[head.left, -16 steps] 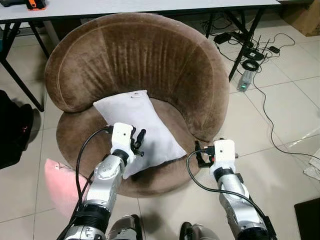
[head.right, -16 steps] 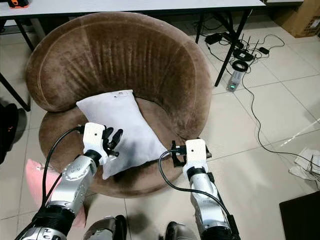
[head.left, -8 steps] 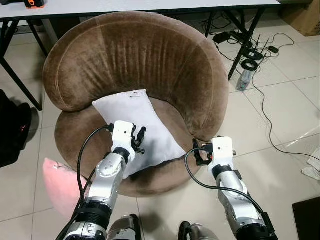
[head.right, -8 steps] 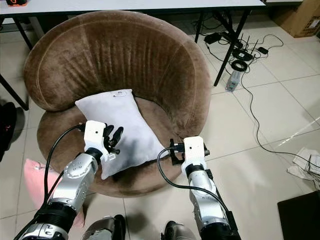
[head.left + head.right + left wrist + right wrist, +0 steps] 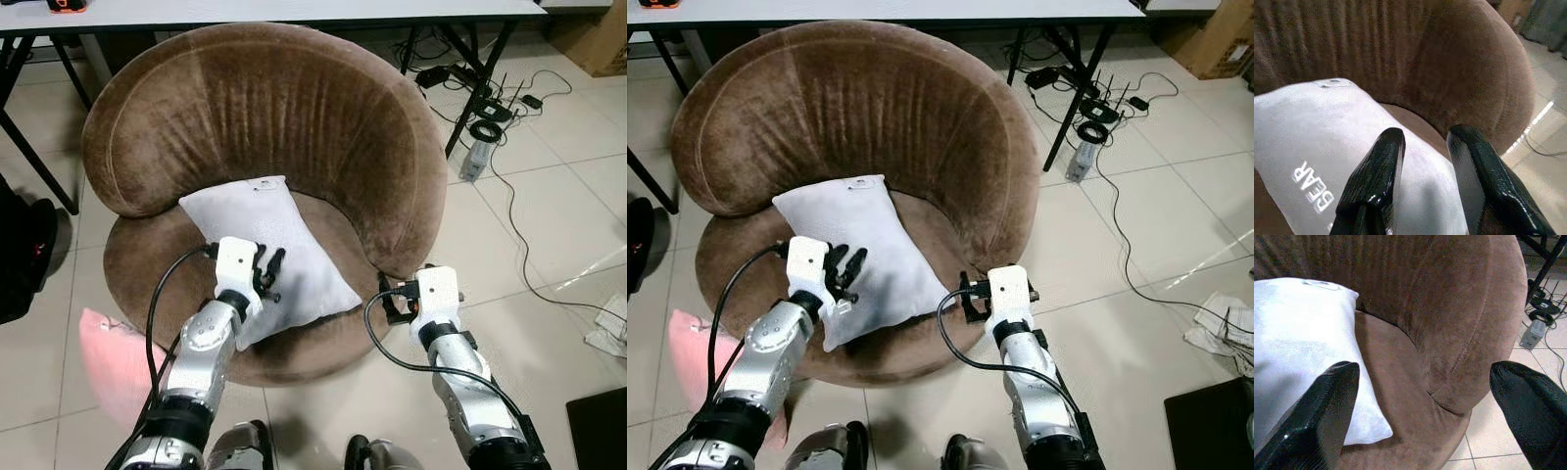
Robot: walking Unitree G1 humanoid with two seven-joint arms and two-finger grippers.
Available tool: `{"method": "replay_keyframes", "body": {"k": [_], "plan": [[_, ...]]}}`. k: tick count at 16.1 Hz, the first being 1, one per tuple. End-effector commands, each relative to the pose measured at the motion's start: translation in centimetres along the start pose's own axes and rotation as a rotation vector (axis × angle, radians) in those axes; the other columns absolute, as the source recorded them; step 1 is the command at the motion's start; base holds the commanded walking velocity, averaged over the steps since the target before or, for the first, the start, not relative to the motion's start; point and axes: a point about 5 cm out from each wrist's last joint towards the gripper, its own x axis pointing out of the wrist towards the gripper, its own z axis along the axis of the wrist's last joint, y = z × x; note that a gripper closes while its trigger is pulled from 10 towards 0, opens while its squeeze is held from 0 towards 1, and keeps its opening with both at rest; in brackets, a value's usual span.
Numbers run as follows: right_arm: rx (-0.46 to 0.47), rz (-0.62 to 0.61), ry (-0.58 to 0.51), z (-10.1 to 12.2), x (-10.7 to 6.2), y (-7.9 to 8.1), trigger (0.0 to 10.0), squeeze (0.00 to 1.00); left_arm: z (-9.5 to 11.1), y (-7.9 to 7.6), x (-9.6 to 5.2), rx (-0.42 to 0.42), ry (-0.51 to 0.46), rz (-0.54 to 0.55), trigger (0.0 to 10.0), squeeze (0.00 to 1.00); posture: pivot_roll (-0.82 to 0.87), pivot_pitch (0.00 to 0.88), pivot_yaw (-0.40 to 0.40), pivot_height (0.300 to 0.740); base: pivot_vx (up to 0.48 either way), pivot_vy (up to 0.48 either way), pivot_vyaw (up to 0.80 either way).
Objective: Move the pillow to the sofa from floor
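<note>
Pillow unmoved on sofa; left gripper still over it.

one brown round sofa, and one white pillow lying on its seat. one pink cushion on the floor at the near left. two grippers: the left gripper over the pillow, the right gripper at the seat's near right edge. one table along the far side. one small silver device with a green light on the floor at the far right, among several black cables.
</note>
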Motion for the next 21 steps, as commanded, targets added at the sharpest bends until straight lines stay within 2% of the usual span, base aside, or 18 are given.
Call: {"method": "replay_keyframes", "body": {"k": [1, 7, 21], "plan": [[0.003, 0.008, 0.011, -0.41, -0.38, -0.18, 10.0, 0.0, -0.47, -0.28, -0.24, -0.006, 0.011, -0.026, 10.0, 0.0, 0.1, 0.128, -0.079, 0.74, 0.0, 0.0, 0.0], [0.011, 0.014, 0.0, -0.1, 0.08, 0.49, 10.0, 0.0, -0.25, -0.45, 0.0, 0.034, 0.002, -0.043, 10.0, 0.0, 0.1, 0.123, -0.067, 0.74, 0.0, 0.0, 0.0], [0.018, 0.016, 0.004, -0.09, 0.12, 0.76, 10.0, 0.0, 0.11, -0.78, 0.2, 0.046, -0.015, -0.053, 10.0, 0.0, 0.1, 0.137, -0.057, 0.74, 0.0, 0.0, 0.0]]}}
